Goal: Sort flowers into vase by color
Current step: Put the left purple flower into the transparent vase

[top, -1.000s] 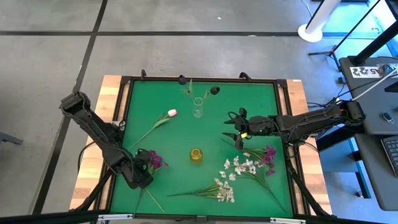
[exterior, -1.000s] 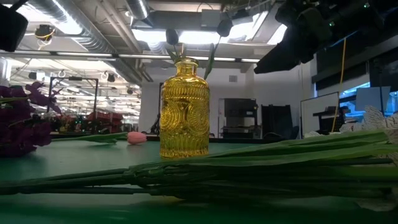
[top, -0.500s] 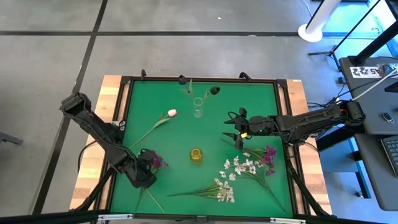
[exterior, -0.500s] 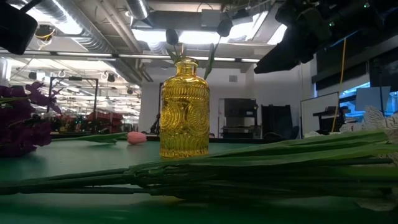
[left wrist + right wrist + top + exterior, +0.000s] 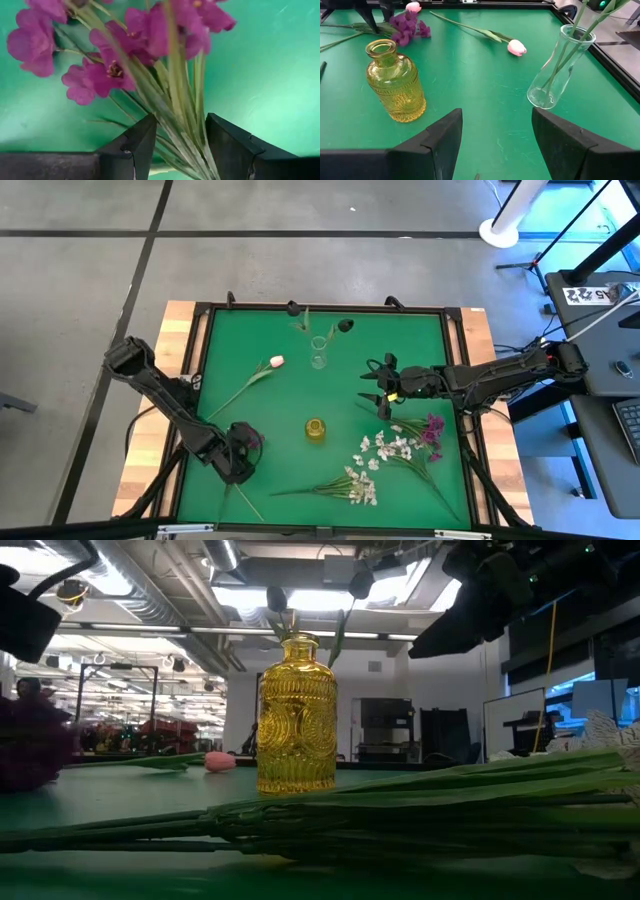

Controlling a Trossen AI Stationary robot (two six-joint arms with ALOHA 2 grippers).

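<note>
- The left claw (image 5: pixel 176 145) is down at the near-left of the green worktop (image 5: pixel 270 310), its two dark fingers (image 5: pixel 134 146) spread apart with the green stems of a magenta-purple cluster (image 5: pixel 107 55) running between them — straddling the stems, not clamped on them as far as I can tell.
- From above, that same cluster (image 5: pixel 250 437) is mostly hidden under the left claw (image 5: pixel 240 457).
- The right claw (image 5: pixel 381 388) hangs open over the right-middle of the worktop, empty, its fingers (image 5: pixel 437 137) well apart.
- A yellow glass bottle (image 5: pixel 315 429) stands upright near the centre, with nothing in it.
- A clear glass vase (image 5: pixel 319 352) stands farther back and holds a few green stems with dark buds (image 5: pixel 344 325).
- A pink tulip bud (image 5: pixel 276 362) lies flat on its long stem, left of the clear vase.
- Sprays of small white blossoms (image 5: pixel 385 448) lie at the near-right — a second white spray (image 5: pixel 357 486) lies just in front of them.
- Another magenta-purple cluster (image 5: pixel 432 427) rests beside the white sprays, near the right edge.
</note>
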